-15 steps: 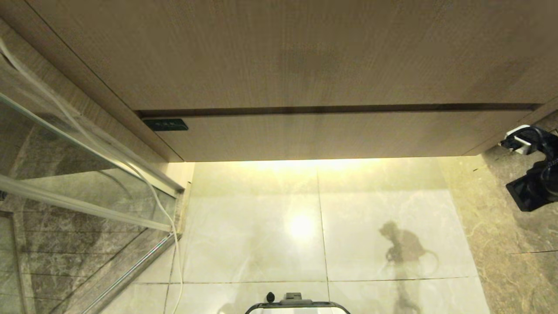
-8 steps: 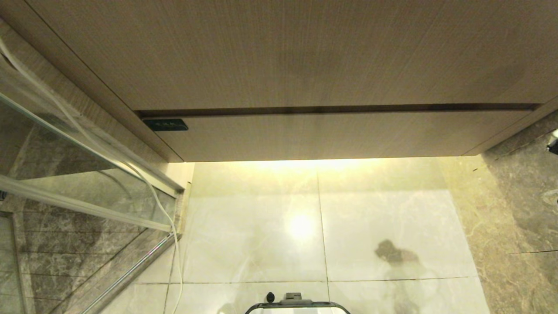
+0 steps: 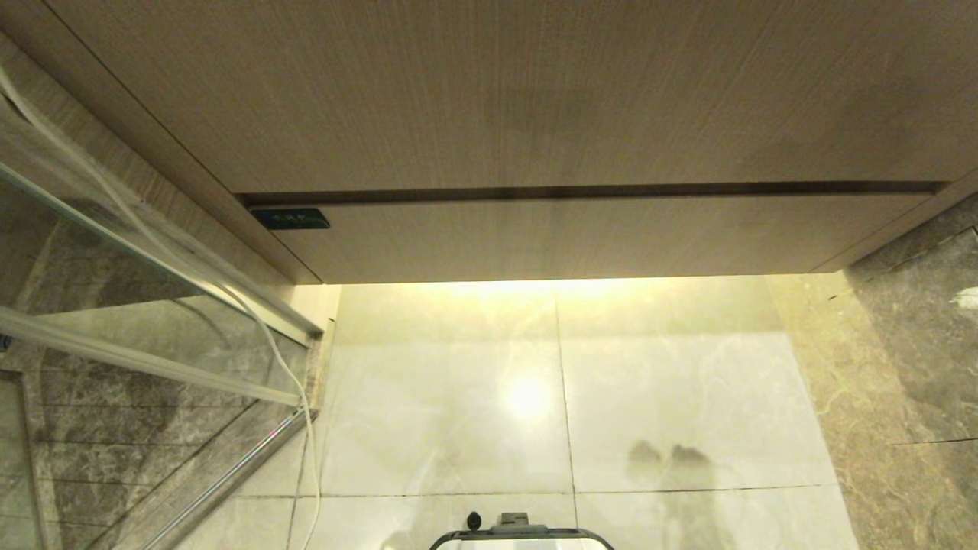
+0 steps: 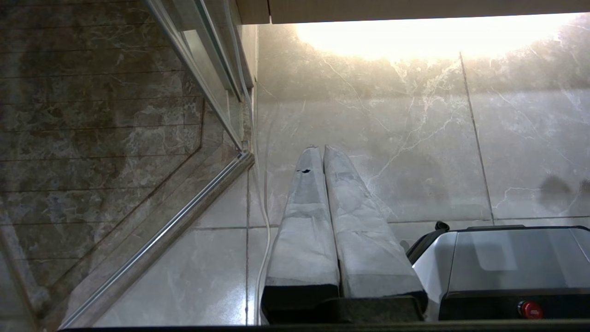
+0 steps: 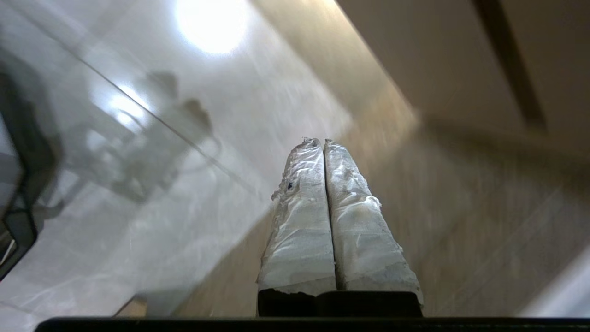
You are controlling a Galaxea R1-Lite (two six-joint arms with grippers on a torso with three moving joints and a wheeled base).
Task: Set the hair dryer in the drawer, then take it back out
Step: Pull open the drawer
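The drawer (image 3: 581,237) is the wide shallow wood-grain front under the taller wood panel (image 3: 497,92), and it is closed flush. The hair dryer is out of view. Neither arm shows in the head view. My right gripper (image 5: 321,140) is shut with nothing between its taped fingers; it hangs over the floor beside the wood cabinet front (image 5: 438,60). My left gripper (image 4: 321,147) is parked and shut, empty, pointing down at the floor tiles next to the robot base (image 4: 507,258).
A glass shower door with a metal rail (image 3: 153,359) and a white cord (image 3: 283,367) stand at the left. A dark marble wall (image 3: 917,359) closes the right. Glossy floor tiles (image 3: 458,397) lie before the cabinet. A small dark label (image 3: 290,219) sits at the drawer's left end.
The right gripper, at the head view's right edge a second ago, has left that view. Its shadow on the floor has slid lower and to the left.
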